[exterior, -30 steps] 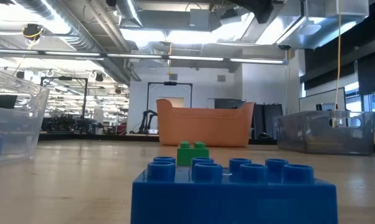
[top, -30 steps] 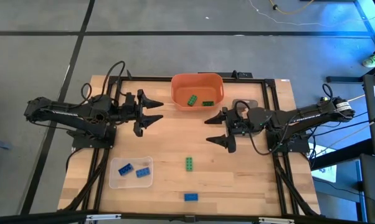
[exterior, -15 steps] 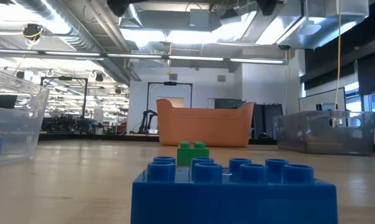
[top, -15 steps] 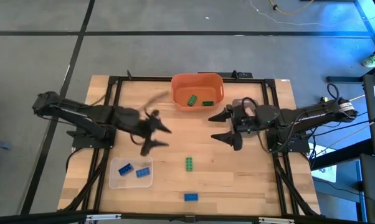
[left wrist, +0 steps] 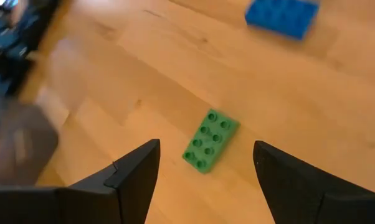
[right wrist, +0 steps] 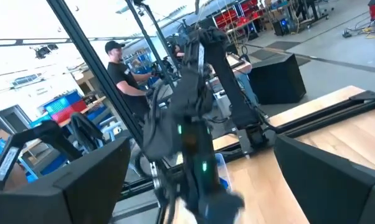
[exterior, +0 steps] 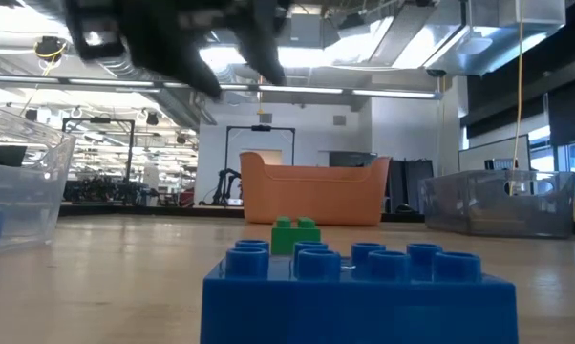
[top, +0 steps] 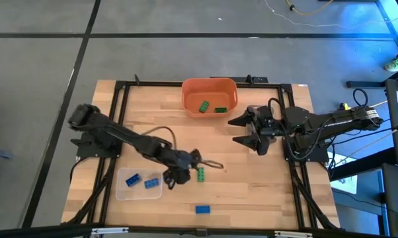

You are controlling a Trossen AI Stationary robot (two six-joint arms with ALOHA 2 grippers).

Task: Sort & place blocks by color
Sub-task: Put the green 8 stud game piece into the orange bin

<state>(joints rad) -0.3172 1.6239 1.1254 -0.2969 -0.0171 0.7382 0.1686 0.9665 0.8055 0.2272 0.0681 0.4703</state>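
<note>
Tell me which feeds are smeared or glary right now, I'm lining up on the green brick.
Low view: the left arm is a dark motion smear, ceiling lights glare, and the blue block fills the foreground. Left wrist view: green block sharp, the edges smeared. Right wrist view: the left arm is blurred. High view: clean, blue glow in a corner.

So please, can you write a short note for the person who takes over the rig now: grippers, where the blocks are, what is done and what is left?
Left gripper: open, empty, above the loose green block at mid-table.
Right gripper: open, empty, waiting at the right side near the orange bowl.
Done: two green blocks lie in the orange bowl; two blue blocks lie in the clear tray at front left.
Left: the loose green block probably goes to the bowl; the blue block at the front edge probably goes to the clear tray.
</note>
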